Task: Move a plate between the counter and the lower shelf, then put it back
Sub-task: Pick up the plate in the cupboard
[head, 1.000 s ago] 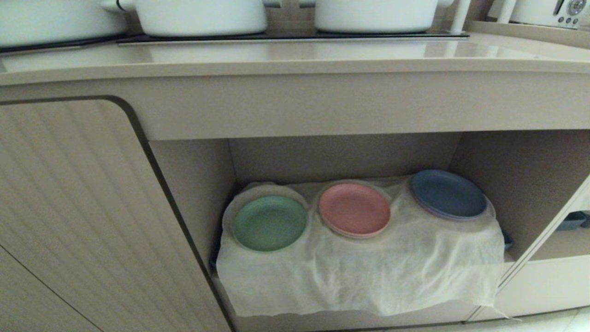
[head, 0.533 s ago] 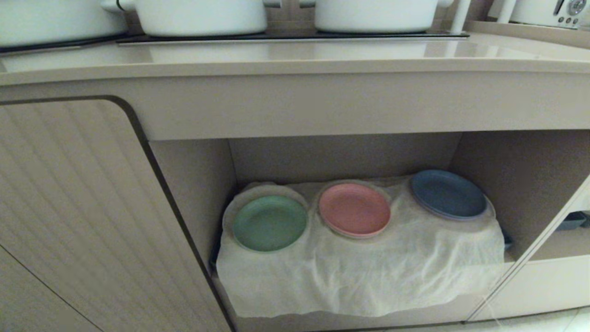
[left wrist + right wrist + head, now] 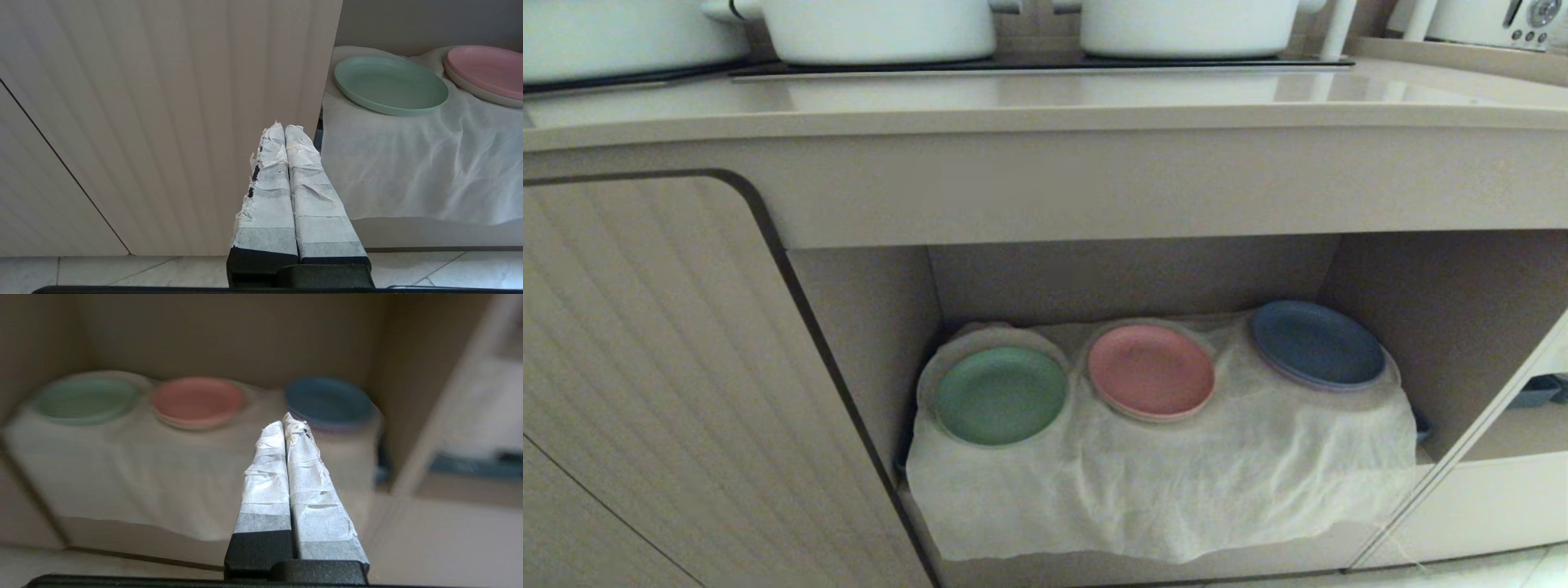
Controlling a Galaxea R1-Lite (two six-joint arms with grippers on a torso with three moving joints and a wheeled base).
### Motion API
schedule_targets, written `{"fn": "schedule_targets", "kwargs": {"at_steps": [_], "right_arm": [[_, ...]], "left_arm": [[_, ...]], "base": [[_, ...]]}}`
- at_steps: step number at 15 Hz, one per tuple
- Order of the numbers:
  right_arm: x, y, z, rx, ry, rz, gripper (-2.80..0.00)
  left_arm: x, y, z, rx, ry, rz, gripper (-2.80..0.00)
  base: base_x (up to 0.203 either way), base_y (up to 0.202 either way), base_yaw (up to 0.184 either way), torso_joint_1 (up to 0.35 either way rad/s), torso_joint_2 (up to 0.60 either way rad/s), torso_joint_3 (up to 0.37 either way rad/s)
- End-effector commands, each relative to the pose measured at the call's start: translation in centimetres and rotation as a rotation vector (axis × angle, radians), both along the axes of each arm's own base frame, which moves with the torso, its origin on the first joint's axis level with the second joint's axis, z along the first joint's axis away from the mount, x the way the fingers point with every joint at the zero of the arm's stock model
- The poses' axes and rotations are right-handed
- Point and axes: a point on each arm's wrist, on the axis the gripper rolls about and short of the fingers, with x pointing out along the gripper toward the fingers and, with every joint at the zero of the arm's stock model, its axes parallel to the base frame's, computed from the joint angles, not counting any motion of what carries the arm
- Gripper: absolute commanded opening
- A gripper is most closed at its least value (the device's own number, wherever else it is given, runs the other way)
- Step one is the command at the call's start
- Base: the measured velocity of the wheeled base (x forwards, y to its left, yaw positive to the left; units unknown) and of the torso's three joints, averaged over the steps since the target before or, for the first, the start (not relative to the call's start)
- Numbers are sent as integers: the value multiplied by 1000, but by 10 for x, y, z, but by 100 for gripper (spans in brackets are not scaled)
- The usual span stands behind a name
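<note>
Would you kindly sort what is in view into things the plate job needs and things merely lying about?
Needed: green plate, counter, lower shelf, right gripper.
Lying about: pink plate, blue plate, cloth, pots, cupboard door, left gripper.

Pink plate [image 3: 1151, 371] mid-recess on off-white cloth [image 3: 1160, 482], stacked on paler one beneath. Dark blue plate [image 3: 1316, 343] toward right wall, on cloth bump, apart from pink. Cloth wrinkled, front edge hanging over ledge. Ribbed beige cupboard door [image 3: 662, 384] at left. White pots [image 3: 878, 28] up on black hob panel [image 3: 1045, 65]. Pale appliance [image 3: 1494, 20] at far right.
</note>
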Motion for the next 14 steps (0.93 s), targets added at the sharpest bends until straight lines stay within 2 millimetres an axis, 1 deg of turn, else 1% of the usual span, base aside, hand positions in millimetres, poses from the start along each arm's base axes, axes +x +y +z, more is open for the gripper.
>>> {"fn": "schedule_targets", "kwargs": {"at_steps": [1,4,6,9,12,13,14], "right_arm": [[3,2,16,-11,14,95,-280],[7,6,31,-27,34,270,-280],[17,7,39,-26,73,314,-280],[37,7,55,-22,102,351,-280],[63,8,71,-17,171,380,-280],[71,9,75,-15,195,414,-280],[80,11,78,-11,224,489,-280]], "left_arm": [[0,0,0,-1,-1,0,-280],[0,0,0,-1,-1,0,-280],[0,0,0,-1,-1,0,-280],[0,0,0,-1,-1,0,-280],[0,0,0,-1,-1,0,-280],[0,0,0,-1,-1,0,-280],[0,0,0,-1,-1,0,-280]], "base": [[0,0,0,0,0,0],[0,0,0,0,0,0],[0,0,0,0,0,0],[0,0,0,0,0,0],[0,0,0,0,0,0],[0,0,0,0,0,0],[0,0,0,0,0,0]]}}
